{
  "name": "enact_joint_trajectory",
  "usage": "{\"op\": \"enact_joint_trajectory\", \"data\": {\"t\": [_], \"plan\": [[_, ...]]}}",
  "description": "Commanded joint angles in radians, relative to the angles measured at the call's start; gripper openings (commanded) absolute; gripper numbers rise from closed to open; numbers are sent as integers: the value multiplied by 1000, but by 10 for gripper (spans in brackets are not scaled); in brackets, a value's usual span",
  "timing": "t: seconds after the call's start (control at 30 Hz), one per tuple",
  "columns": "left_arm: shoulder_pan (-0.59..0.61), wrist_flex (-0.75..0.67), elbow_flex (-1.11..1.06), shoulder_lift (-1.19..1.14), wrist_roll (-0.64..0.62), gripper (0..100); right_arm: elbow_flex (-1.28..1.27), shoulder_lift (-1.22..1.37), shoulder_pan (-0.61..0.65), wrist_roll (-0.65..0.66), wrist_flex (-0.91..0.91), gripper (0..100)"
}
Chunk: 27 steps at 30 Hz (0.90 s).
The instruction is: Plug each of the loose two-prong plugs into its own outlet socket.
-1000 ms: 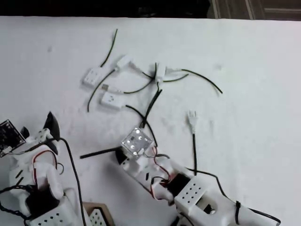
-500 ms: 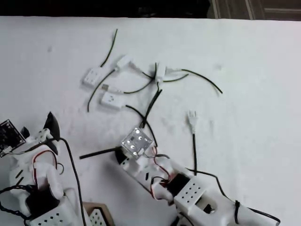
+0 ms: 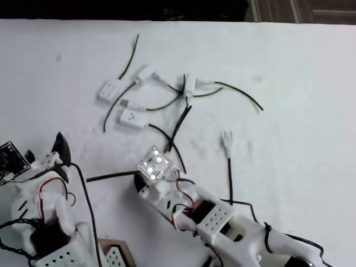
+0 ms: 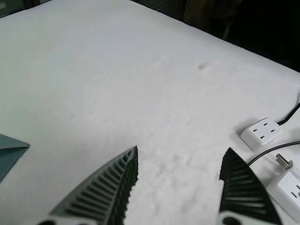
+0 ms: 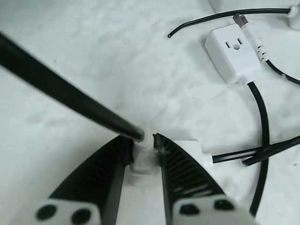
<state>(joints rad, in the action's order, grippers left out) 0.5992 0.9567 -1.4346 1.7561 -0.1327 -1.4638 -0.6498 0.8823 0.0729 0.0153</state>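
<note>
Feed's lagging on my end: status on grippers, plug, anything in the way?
Right gripper shut on white plug. Left gripper open, empty. Nearest socket unplugged; black cords lying beside it.

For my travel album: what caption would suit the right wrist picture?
Right gripper shut on a white plug with black cord, a white outlet socket lying beyond.

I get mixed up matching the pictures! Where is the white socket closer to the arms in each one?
High view: the closer socket lies left of middle, ahead of both arms.
Left wrist view: the closer socket lies beyond the left gripper, nearer than the other socket.
Right wrist view: the closer socket lies beyond the right gripper.
Shared landmark: the metal-tipped plug beside it.
</note>
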Motion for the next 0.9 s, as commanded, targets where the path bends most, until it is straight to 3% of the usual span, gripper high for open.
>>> {"op": "enact_joint_trajectory", "data": {"t": [0.0,0.1,0.27,0.5,0.87], "plan": [[5,-29,5,8,-2,282,17,4,8,3,-1,16],[5,-29,5,8,-2,282,14,19,7,8,-28,16],[5,-29,5,8,-2,282,14,51,-1,147,-50,16],[5,-29,5,8,-2,282,14,59,-50,241,-50,16],[5,-29,5,8,-2,282,78,62,-51,238,-226,17]]}}
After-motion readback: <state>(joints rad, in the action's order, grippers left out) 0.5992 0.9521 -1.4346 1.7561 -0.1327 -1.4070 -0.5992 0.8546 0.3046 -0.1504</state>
